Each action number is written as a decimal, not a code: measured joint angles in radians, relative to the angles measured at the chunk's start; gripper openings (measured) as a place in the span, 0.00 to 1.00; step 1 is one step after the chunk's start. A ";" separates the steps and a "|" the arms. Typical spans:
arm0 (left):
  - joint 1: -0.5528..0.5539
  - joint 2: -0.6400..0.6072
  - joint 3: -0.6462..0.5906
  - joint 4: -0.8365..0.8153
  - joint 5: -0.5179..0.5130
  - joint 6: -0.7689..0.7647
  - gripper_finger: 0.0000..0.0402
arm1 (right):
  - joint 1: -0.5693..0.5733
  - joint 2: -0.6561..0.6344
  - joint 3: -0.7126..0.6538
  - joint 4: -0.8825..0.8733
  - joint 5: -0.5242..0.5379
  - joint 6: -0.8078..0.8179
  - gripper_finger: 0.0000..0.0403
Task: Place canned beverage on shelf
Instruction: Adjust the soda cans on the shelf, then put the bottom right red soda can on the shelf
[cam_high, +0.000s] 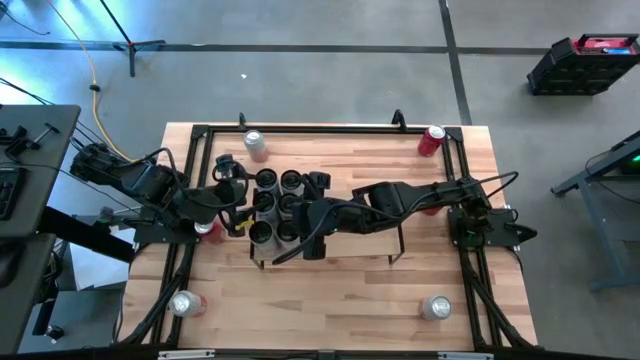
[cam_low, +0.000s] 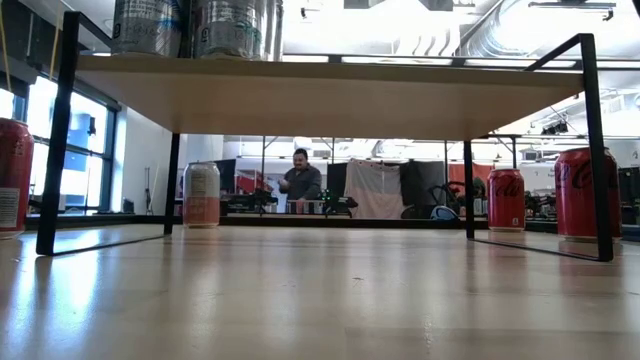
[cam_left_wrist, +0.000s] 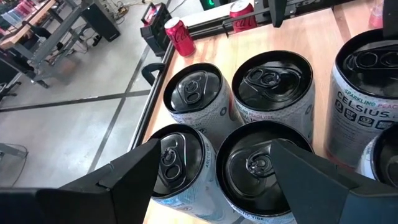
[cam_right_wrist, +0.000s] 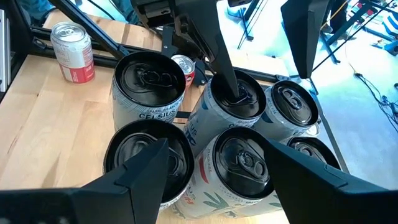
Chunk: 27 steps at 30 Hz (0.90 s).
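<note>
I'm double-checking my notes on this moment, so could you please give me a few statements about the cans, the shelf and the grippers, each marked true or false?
1. Several black-topped cans stand clustered on the shelf. True.
2. Both grippers hover above that cluster. True: the left gripper and the right gripper each straddle can tops.
3. The left gripper is shut on a can. False: it is open and holds nothing.
4. All the cans are on the shelf. False: a red can stands at the table's far right corner, with others near other corners.
5. The shelf lies tipped on its side. False: it stands level.
</note>
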 joint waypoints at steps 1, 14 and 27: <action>0.000 -0.001 0.000 -0.001 0.002 0.000 0.73 | 0.000 0.000 0.000 0.000 0.000 0.000 0.62; 0.000 -0.008 0.035 0.000 0.008 0.019 0.73 | 0.000 0.000 0.000 0.000 0.000 0.000 0.62; 0.000 -0.008 0.045 -0.007 0.003 0.018 0.73 | 0.002 -0.053 0.001 -0.036 0.045 -0.005 0.62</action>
